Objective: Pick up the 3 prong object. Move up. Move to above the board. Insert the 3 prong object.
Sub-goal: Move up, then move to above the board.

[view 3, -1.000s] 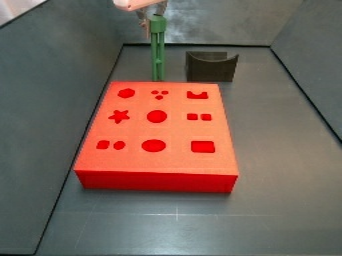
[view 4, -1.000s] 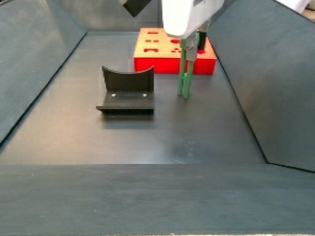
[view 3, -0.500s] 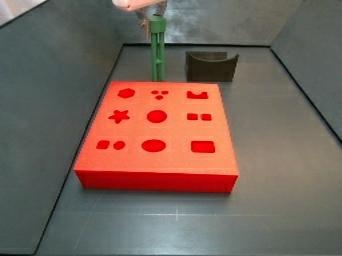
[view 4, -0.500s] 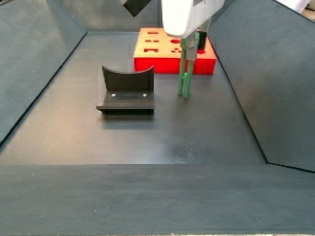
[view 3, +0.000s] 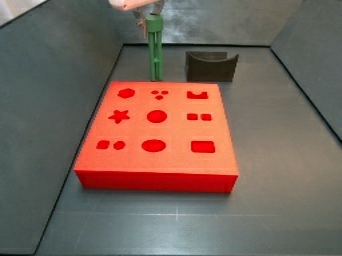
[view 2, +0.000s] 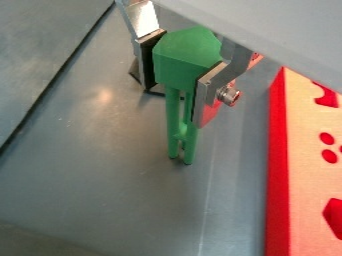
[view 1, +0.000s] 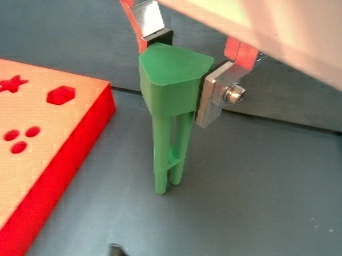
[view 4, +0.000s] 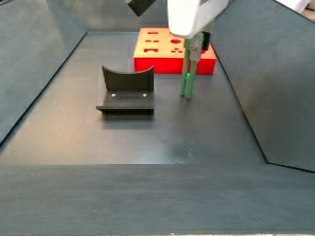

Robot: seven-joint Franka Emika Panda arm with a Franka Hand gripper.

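Observation:
My gripper is shut on the wide cap of the 3 prong object, a tall green post that hangs upright. Both wrist views show the silver fingers pressed on either side of the cap. In a side view the post is just behind the far edge of the red board, to the left of the fixture. In a side view the post hangs below the gripper, in front of the board. Its lower end is at or just above the floor; I cannot tell which.
The dark fixture stands behind the board's far right corner and also shows in a side view, left of the post. Grey walls enclose the floor on all sides. The board's edge shows in both wrist views.
Almost nothing differs. The gripper and the green post have shifted only very slightly; the grip on the cap is the same.

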